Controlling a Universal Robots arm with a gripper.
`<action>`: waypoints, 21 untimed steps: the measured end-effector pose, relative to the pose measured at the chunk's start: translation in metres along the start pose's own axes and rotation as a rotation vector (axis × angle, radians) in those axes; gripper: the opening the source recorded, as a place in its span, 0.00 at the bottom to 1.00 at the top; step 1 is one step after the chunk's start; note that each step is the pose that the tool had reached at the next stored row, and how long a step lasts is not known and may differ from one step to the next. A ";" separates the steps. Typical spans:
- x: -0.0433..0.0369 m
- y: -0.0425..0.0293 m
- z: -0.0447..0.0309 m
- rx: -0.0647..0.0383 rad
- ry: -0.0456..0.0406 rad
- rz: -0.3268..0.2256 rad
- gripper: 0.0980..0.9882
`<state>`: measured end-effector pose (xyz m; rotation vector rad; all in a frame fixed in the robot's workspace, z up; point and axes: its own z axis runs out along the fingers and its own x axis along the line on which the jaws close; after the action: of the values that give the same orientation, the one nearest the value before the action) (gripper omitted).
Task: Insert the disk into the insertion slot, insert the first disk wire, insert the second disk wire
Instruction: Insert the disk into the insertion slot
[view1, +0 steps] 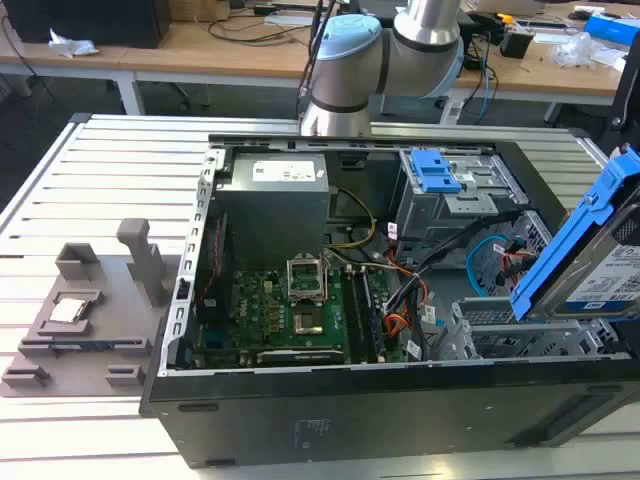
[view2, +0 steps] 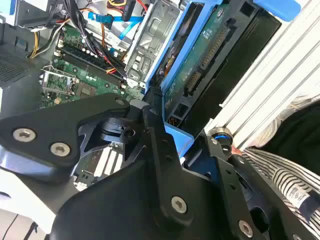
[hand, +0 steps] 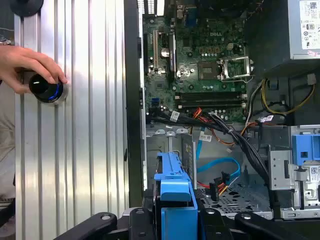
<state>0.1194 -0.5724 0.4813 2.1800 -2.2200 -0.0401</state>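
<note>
**Tool (hand: 175, 224) clamped on disk (view1: 610, 265), held over the insertion slot (view1: 490, 335)**

- Tool: in both wrist views its black fingers (view2: 150, 125) are pressed against the two sides of the disk's bright blue carrier. Narrow grip, disk held.
- Disk: in the air, tilted steeply, at the end of the open computer case (view1: 300, 420) nearest the table's (view1: 120, 180) edge on the exterior view's right. Its lower end is close above the insertion slot but not inside it. The second wrist view shows the green circuit-board underside; the exterior view shows the white-and-blue label.
- Insertion slot: low silver perforated cage in the case's corner, beside the taller grey bay (view1: 455, 205) with the blue clip (view1: 435, 170). Its opening has no drive in it.
- First disk wire (hand: 222, 186): red-orange bundle, dark plug lying loose over the perforated cage floor, apart from the disk.
- Second disk wire (hand: 217, 162): light-blue cable looped just beside the first, also unattached.
- Case interior: green motherboard (view1: 280, 310) in the middle, grey power supply (view1: 275, 190) toward the table's far edge.
- Table, the exterior view's left: grey fixture block (view1: 90, 320) beside the case.
- First wrist view: a person's hand (hand: 22, 65) rests on a black, blue-lit knob (hand: 47, 87) on the slatted table, near the case wall.
- Arm (view1: 350, 60) joints stand at the table's far edge.
</note>
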 end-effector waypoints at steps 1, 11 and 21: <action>0.0000 0.0028 0.0002 0.000 -0.0012 0.000 0.30; -0.0077 0.0124 0.0017 0.000 -0.0023 0.000 0.30; -0.0097 0.0129 0.0160 0.000 -0.0024 0.000 0.30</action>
<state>0.1060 -0.5624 0.4658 2.1812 -2.2211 -0.0427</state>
